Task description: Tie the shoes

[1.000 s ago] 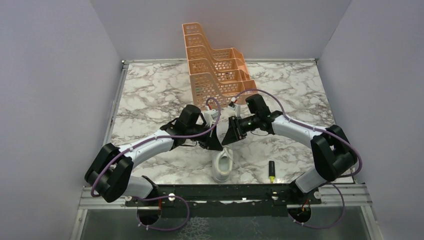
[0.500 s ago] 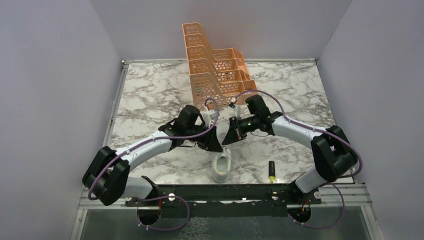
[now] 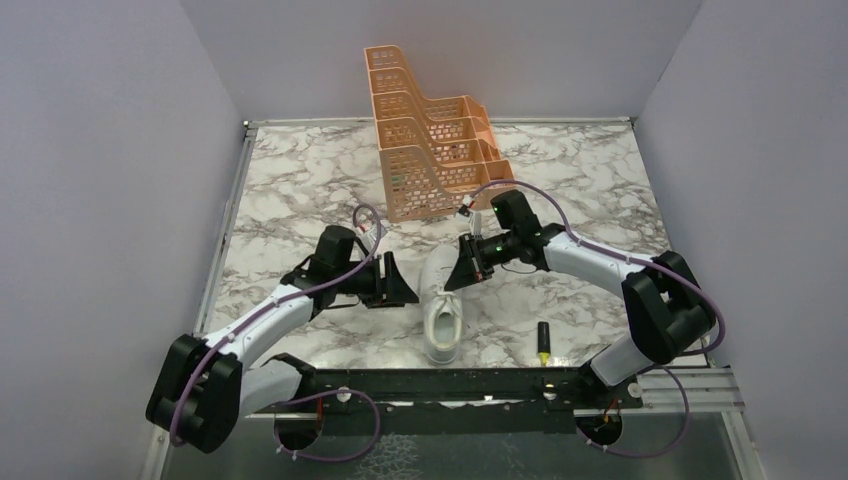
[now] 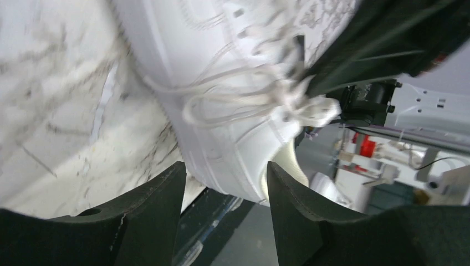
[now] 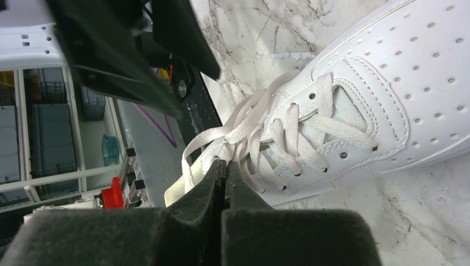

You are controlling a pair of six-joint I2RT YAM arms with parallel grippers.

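We see the white sneaker (image 3: 443,325) lying on the marble bench (image 3: 300,190), between the two arms. The right gripper (image 5: 224,166) sits over the sneaker's middle, its fingers pressed together and clamped on the laces (image 5: 260,138), which bunch toward its tips. The left gripper (image 3: 398,285) hangs just left of the sneaker, fingers apart and holding nothing. A black marker with a yellow tip (image 3: 544,343) lies to the sneaker's right, and an orange rack (image 3: 430,150) stands beyond the sneaker.
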